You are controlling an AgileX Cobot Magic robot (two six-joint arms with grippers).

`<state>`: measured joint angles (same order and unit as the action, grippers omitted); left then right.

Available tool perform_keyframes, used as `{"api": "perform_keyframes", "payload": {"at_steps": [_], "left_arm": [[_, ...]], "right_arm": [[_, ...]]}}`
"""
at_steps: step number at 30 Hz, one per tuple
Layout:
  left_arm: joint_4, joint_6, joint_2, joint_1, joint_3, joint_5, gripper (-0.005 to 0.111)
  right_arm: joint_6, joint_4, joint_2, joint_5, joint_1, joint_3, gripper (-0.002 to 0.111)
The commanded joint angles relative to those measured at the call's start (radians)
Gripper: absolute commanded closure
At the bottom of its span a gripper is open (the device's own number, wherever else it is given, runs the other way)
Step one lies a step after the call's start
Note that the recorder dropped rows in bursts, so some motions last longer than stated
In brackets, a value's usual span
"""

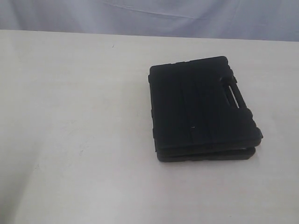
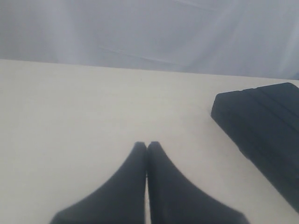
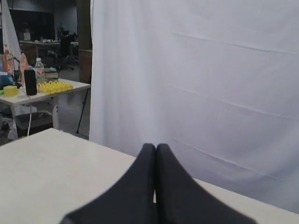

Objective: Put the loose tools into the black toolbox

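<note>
The black toolbox (image 1: 201, 109) lies flat and closed on the cream table, right of centre, its handle slot toward the far right side. One corner of the toolbox (image 2: 261, 126) also shows in the left wrist view. No tape measure, tape roll, utility knife or pliers appear in any view. My left gripper (image 2: 147, 145) is shut and empty above bare table, well apart from the toolbox. My right gripper (image 3: 155, 147) is shut and empty, facing the white curtain beyond the table. Neither arm shows in the exterior view.
A white curtain (image 1: 149, 16) hangs behind the table's far edge. Bare table surface (image 1: 70, 130) spreads left of and in front of the toolbox. Past the curtain's edge, a cluttered side table (image 3: 42, 88) stands in a dim room.
</note>
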<state>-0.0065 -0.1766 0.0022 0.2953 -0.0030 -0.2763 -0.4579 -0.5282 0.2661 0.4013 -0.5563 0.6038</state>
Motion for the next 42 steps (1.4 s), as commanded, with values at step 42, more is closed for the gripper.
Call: {"api": "perform_keyframes", "payload": {"at_steps": [42], "left_arm": [[0.006,-0.001,-0.002,0.006,0.003,0.004,0.107]], "right_arm": [[0.064,-0.115,-0.266,-0.099,0.624,-0.003,0.109]]}}
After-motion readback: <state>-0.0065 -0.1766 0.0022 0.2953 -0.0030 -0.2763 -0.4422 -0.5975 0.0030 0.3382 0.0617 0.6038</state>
